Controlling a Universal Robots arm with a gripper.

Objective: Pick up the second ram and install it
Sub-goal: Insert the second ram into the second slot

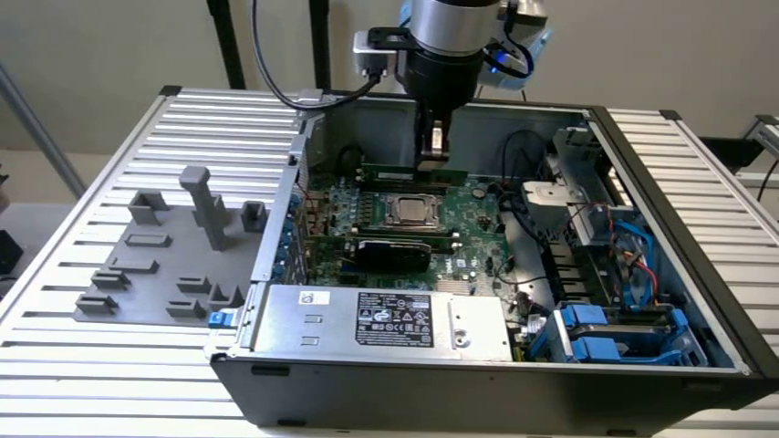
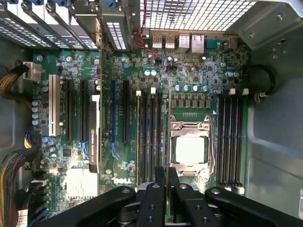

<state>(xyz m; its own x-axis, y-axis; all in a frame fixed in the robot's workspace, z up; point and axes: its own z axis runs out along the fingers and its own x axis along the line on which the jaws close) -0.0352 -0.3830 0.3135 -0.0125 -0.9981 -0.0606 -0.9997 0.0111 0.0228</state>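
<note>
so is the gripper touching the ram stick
Cannot tell. In the exterior view the gripper overlaps the second ram, but no contact or gap shows plainly.

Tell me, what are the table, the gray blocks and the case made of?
Table: looks like aluminium, matte silvery ribbed slats. Blocks: probably plastic, dull uniform gray, no shine. Case: likely sheet metal, thin folded walls, dark outside.

One computer case (image 1: 487,392), one motherboard (image 1: 477,217), one processor socket (image 1: 414,211), one power supply (image 1: 378,319).
</note>
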